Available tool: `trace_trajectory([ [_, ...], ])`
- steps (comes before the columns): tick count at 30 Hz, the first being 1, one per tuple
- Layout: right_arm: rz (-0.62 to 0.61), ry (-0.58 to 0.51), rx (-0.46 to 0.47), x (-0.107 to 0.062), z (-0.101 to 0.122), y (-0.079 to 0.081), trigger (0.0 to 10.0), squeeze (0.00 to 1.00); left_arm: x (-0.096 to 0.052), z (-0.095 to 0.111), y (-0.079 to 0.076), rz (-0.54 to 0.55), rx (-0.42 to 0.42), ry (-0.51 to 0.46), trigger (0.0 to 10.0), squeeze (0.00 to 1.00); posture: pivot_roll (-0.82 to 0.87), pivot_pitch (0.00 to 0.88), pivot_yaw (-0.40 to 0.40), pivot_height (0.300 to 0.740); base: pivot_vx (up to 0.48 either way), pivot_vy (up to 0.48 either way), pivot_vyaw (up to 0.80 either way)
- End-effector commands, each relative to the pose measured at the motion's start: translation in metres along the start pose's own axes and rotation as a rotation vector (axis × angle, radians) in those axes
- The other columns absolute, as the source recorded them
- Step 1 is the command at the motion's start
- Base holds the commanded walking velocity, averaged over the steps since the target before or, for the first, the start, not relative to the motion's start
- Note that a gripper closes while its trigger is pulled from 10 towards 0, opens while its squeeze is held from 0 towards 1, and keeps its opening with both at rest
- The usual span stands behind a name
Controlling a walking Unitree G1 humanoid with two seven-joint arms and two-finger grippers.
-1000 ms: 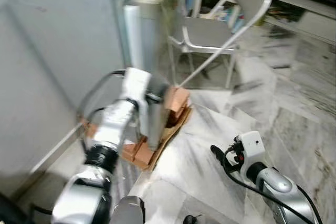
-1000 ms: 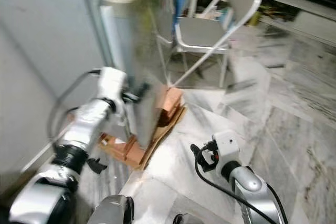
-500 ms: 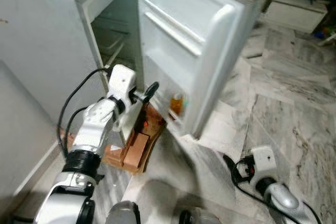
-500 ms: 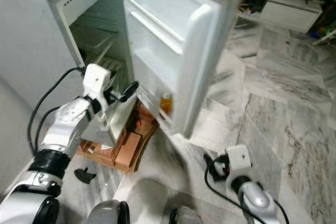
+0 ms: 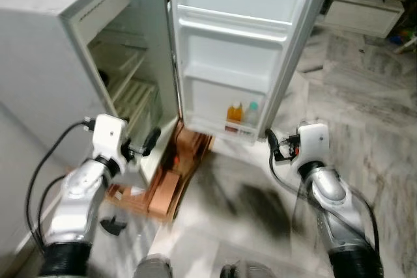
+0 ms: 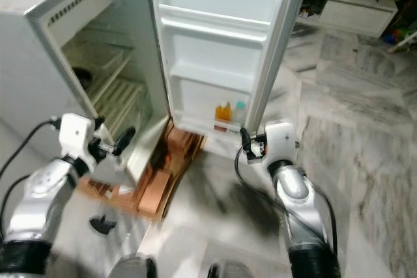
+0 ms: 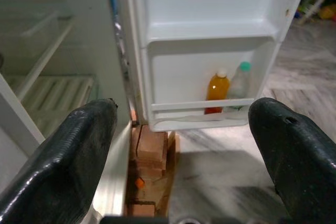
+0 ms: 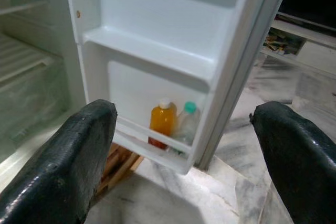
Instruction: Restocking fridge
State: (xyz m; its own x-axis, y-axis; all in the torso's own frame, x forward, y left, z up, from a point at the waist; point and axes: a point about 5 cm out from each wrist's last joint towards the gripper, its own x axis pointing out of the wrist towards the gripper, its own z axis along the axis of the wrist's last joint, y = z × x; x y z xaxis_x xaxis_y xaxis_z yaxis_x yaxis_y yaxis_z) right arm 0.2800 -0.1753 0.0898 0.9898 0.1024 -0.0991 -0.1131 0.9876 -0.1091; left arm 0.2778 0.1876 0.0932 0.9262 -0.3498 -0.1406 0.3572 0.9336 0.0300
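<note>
Fridge [image 5: 124, 43] door [image 5: 244, 50] wide open. Orange bottle [image 5: 234, 111] and clear bottle [image 5: 251, 114], cap likely green, on door's bottom shelf. Left gripper [image 7: 178, 145] and right gripper [image 8: 181, 150] spread, empty, before door. Keep clear of door edge; fetch stock next.

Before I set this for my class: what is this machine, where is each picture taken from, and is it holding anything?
It is a walking humanoid robot with two silver arms, each ending in two black fingers. The two wide pictures come from cameras in its head, looking down at an open fridge. The other two come from cameras on its wrists, looking along the fingers. The left gripper and right gripper are both open and hold nothing. In the fridge door, the bottom shelf holds an orange bottle and a clear bottle with a green cap. Brown blocks lie on the marble floor under the fridge.
</note>
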Motion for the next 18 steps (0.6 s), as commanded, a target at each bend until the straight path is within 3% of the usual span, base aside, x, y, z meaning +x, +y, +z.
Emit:
trace_trajectory([
  [1,0.000,0.035,0.025,0.003,-0.006,0.005,10.0,0.00,0.002,-0.005,0.001,0.012,0.000,0.018,10.0,0.00,0.08,0.006,-0.072,0.740,0.247,-0.409,0.00],
  [10,-0.035,0.069,0.075,0.005,-0.012,0.004,10.0,0.00,0.009,-0.019,-0.013,-0.011,-0.003,0.041,10.0,0.00,0.05,0.000,-0.056,0.740,0.269,-0.393,0.00],
  [16,-0.024,0.067,0.050,0.014,-0.008,0.005,10.0,0.00,0.015,-0.015,-0.020,-0.024,0.013,0.022,10.0,0.00,0.05,0.000,-0.057,0.740,0.189,-0.401,0.00],
  [18,-0.023,0.065,0.047,0.014,-0.008,0.004,10.0,0.00,0.014,-0.016,-0.018,-0.010,0.012,0.024,10.0,0.00,0.05,0.000,-0.057,0.740,0.000,-0.461,-0.80],
])
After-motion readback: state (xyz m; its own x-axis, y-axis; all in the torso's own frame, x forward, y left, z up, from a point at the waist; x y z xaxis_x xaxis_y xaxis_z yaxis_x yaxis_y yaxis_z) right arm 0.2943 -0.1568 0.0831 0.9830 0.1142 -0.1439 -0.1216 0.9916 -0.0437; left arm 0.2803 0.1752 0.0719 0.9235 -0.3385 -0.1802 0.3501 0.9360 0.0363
